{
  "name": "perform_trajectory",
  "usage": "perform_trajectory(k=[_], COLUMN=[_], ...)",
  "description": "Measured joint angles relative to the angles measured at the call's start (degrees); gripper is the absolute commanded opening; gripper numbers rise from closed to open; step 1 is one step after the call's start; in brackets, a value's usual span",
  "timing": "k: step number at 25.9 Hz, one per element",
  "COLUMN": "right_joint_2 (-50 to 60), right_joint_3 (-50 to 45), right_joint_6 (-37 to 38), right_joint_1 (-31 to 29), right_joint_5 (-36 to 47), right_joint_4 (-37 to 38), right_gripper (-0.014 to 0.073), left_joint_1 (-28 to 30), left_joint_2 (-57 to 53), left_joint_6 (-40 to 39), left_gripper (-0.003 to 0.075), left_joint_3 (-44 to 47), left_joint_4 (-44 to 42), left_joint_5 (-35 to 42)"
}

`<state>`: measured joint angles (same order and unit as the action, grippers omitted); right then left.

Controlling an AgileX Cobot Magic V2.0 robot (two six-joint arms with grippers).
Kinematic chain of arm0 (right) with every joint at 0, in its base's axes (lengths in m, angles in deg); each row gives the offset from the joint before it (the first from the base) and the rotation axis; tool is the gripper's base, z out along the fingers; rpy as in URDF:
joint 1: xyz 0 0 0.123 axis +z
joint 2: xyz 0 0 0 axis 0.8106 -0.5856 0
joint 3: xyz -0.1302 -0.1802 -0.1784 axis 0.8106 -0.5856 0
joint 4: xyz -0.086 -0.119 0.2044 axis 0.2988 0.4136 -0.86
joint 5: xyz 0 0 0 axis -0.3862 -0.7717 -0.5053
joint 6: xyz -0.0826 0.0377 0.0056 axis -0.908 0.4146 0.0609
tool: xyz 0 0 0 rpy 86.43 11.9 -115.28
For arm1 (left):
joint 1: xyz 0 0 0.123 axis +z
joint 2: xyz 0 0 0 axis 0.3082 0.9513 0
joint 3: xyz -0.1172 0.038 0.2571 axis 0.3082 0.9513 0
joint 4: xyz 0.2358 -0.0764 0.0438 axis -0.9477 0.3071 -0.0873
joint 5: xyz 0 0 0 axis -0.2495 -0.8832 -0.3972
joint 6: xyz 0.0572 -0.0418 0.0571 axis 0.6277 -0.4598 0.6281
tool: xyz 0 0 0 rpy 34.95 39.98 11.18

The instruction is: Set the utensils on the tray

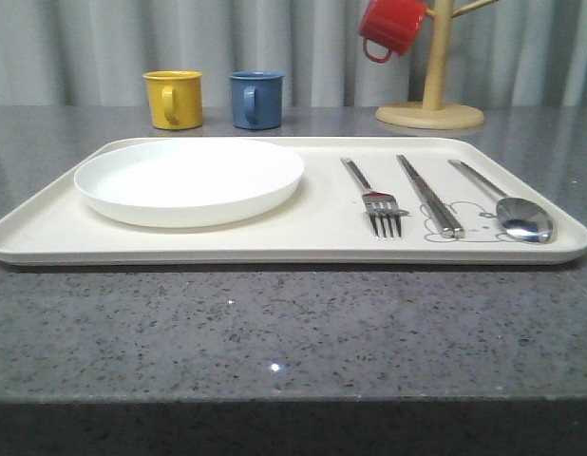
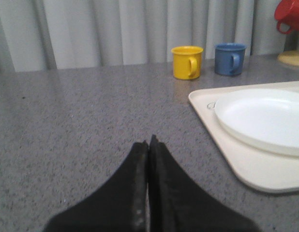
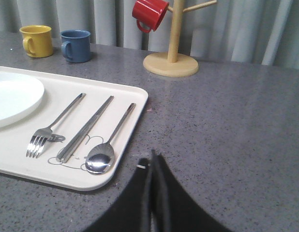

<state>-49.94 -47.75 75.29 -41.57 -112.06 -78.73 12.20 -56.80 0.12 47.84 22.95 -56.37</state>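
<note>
**Cutlery laid out on the tray, both grippers closed and off to the sides**

Nearest the front camera is the grey stone table [image 1: 293, 332], bare along its near edge; beyond it sits the cream tray [image 1: 47, 233]. Going left to right, the left gripper [image 2: 149, 145] rests over open table with its fingers pressed together on nothing; the tray's corner lies at about two o'clock from it. On the tray, a white plate [image 1: 189, 179] fills the left half, then the fork [image 1: 374, 199], the chopsticks [image 1: 429, 195] and the spoon [image 1: 507, 204] lie side by side, apart, heads toward the camera. The right gripper [image 3: 152, 162] is also pinched shut and empty, just off the tray's near right corner, the spoon bowl at roughly ten o'clock.

These pieces look thin, stiff, light and slippery, lying flat. Mid-handle, pinched across the width, seems the surest hold. The task appears finished.
</note>
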Motion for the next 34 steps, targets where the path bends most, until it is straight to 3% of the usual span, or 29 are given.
perform_trajectory(k=[7, 34], right_joint_2=[0.0, 0.0], right_joint_3=[0.0, 0.0], right_joint_6=[0.0, 0.0], right_joint_1=[0.0, 0.0], right_joint_5=[0.11, 0.11], right_joint_4=[0.11, 0.11], right_gripper=[-0.0117, -0.0117], left_joint_1=[1.86, 3.51], left_joint_2=[0.0, 0.0], left_joint_6=[0.0, 0.0], left_gripper=[-0.0019, -0.0019], left_joint_3=[8.94, 9.07], left_joint_4=[-0.1, -0.1], left_joint_5=[7.4, 8.42])
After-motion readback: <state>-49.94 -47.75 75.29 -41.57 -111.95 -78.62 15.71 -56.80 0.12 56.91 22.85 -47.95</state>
